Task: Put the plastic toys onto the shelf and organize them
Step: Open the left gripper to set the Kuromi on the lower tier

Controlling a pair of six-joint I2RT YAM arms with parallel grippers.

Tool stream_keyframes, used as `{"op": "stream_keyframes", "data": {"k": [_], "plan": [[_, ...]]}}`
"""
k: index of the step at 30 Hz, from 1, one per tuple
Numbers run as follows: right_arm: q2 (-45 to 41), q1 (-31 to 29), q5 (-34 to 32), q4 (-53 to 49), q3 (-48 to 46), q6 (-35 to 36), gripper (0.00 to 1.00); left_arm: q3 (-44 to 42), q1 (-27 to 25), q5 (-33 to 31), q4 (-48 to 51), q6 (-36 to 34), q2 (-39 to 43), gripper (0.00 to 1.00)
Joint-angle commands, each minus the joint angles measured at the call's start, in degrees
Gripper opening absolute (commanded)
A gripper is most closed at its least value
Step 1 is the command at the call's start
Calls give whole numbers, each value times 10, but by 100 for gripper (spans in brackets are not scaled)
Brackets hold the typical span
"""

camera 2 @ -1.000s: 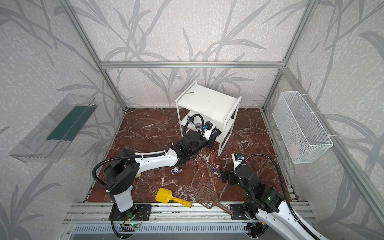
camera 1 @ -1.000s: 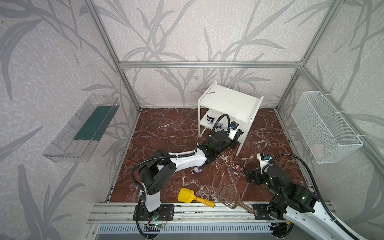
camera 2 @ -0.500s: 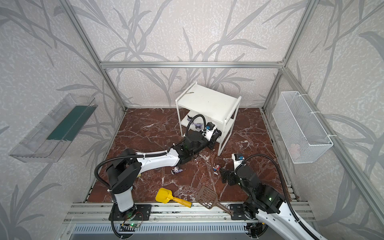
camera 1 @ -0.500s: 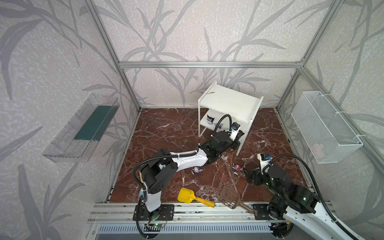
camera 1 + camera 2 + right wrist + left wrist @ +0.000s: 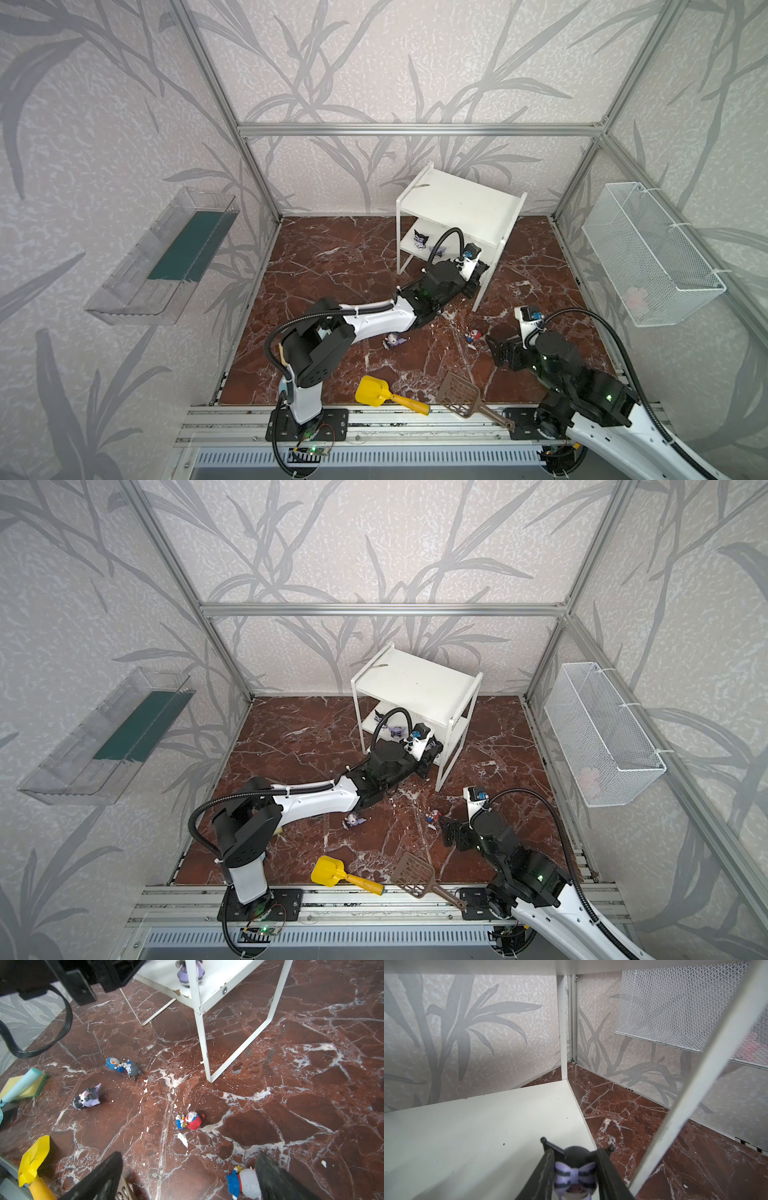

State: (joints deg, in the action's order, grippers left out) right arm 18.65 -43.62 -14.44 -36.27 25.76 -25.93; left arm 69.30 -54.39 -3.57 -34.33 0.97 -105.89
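Note:
The white shelf (image 5: 457, 203) (image 5: 415, 688) stands at the back of the floor. My left gripper (image 5: 575, 1150) (image 5: 478, 272) reaches into its lower tier (image 5: 488, 1126), opening around a black toy with a purple bow (image 5: 574, 1174) just above the board. Two more toys (image 5: 420, 240) (image 5: 441, 249) stand on that tier. On the floor lie a red toy (image 5: 191, 1120) (image 5: 473, 335), a purple toy (image 5: 88, 1098) (image 5: 395, 340), a blue toy (image 5: 113, 1062) and a grey toy (image 5: 134, 1069). My right gripper (image 5: 189, 1159) (image 5: 505, 351) hangs open over the floor, with a white-and-blue toy (image 5: 244, 1185) below it.
A yellow scoop (image 5: 374, 392) and a brown slotted scoop (image 5: 461, 392) lie at the front edge. A sponge with a teal handle (image 5: 25, 1084) lies under the left arm. A wire basket (image 5: 648, 249) hangs on the right wall, a clear tray (image 5: 166, 257) on the left.
My left gripper has edged a little deeper into the shelf's lower tier with the toy. The right arm has stayed where it was.

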Motion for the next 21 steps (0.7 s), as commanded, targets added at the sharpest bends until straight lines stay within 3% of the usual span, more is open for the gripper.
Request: {"op": "stream_keyframes", "data": {"k": [1, 11, 21], "plan": [[-1, -3, 4, 9, 9, -1, 99, 17, -3, -6, -8, -8, -4, 38], [-2, -3, 5, 10, 10, 3, 99, 14, -3, -11, -9, -12, 1, 46], [12, -3, 22, 32, 5, 8, 99, -6, 1, -32, -6, -36, 42, 65]]}}
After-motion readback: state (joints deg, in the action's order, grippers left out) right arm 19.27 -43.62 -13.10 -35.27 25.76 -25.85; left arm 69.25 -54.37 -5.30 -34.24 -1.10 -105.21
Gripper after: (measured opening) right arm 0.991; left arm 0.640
